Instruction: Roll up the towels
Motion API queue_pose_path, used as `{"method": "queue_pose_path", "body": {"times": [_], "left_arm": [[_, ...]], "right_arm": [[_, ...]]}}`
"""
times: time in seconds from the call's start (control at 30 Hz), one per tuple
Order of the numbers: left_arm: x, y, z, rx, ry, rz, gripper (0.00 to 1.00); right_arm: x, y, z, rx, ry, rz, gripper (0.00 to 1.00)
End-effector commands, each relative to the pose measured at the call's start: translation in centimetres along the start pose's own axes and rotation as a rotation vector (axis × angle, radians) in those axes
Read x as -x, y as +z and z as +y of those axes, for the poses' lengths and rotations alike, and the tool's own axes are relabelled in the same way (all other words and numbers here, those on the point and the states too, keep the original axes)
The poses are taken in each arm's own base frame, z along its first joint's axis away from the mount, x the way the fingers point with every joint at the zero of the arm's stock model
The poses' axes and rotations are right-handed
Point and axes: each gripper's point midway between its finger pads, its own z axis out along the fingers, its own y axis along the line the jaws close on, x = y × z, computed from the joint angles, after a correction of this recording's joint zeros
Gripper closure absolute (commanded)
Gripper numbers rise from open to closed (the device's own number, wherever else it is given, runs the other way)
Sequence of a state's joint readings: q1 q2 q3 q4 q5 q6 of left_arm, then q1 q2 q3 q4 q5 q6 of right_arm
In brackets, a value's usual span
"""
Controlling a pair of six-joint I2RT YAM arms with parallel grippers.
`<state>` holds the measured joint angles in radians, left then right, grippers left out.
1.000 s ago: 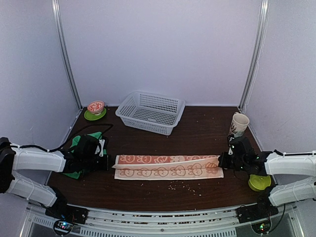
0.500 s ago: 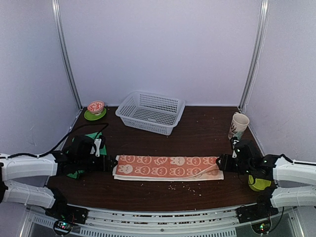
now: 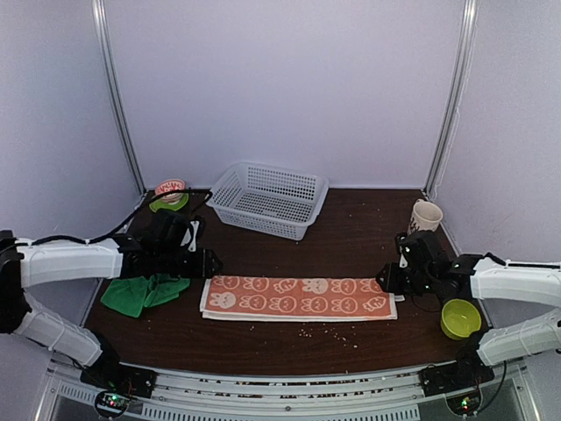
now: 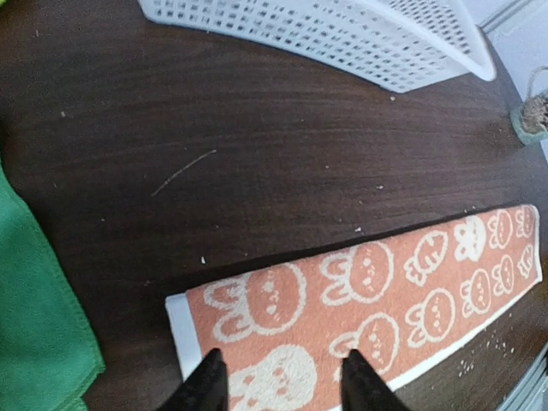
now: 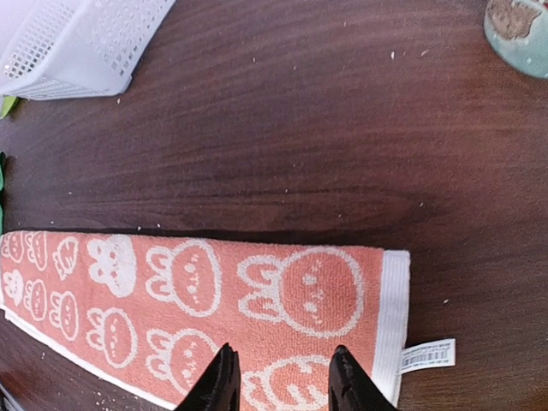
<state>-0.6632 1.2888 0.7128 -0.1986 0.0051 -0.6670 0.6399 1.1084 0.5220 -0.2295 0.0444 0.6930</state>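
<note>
Dark wood table [image 3: 351,228]; walls plain on three sides.

White plastic basket [image 3: 267,200] at far centre, standing upright.

Orange towel [image 3: 298,296], white rabbit prints: lies flat in a long strip running left to right, near-centre of the table, just nearer than the basket. It looks folded lengthwise, with a white edge showing along the near side. Not rolled.

Green towel [image 3: 140,294]: crumpled heap at the near left, just beside the orange towel's left end and apart from it.

Left gripper [image 3: 209,263]: over the left end of the orange towel. In the wrist view its fingers [image 4: 210,385] stand moderately apart above the printed cloth, close to the white hem, with nothing between them. Contact with the cloth cannot be judged.

Right gripper [image 3: 383,279]: over the right end of the same towel. Its fingers [image 5: 221,381] stand apart, somewhat narrower, nothing gripped, the cloth spread beneath them.

Mug [image 3: 425,217] at the far right. Green bowl [image 3: 460,317] at the near right. Small patterned bowl [image 3: 169,195] on a green saucer, far left.

White label [image 5: 426,355] sticks out from the towel's right end.
</note>
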Motion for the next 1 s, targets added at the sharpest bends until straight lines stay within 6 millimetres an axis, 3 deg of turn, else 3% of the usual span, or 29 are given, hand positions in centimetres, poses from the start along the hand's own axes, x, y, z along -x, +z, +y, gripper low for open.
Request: {"method": "queue_pose_path", "body": {"times": [0.0,0.13,0.33,0.57,0.67,0.83,0.97], "left_arm": [[-2.2,4.3,0.4,0.022,-0.048,0.118,0.65],[-5.6,5.9,1.6,0.051,-0.110,0.199,0.78],[-9.7,5.9,2.8,0.101,-0.090,0.274,0.91],[-12.1,5.1,3.5,0.116,-0.096,0.304,0.99],[-11.1,3.8,2.8,0.098,-0.088,0.268,0.94],[-6.6,-0.3,0.7,0.043,-0.049,0.147,0.52],[-2.6,-3.4,-1.7,-0.022,-0.028,0.031,0.42]], "right_arm": [[-2.2,1.3,0.3,0.020,0.044,0.042,0.64],[-3.5,1.6,-1.1,-0.018,0.078,0.056,0.64],[-4.6,1.8,-3.0,-0.095,0.095,0.075,0.63],[-5.7,2.4,-4.1,-0.133,0.112,0.100,0.60],[-4.7,1.8,-3.6,-0.122,0.096,0.076,0.54],[-0.6,-0.7,-3.6,-0.132,0.106,-0.037,0.40],[-0.1,-0.6,-4.9,-0.134,0.143,-0.008,0.38]]}}
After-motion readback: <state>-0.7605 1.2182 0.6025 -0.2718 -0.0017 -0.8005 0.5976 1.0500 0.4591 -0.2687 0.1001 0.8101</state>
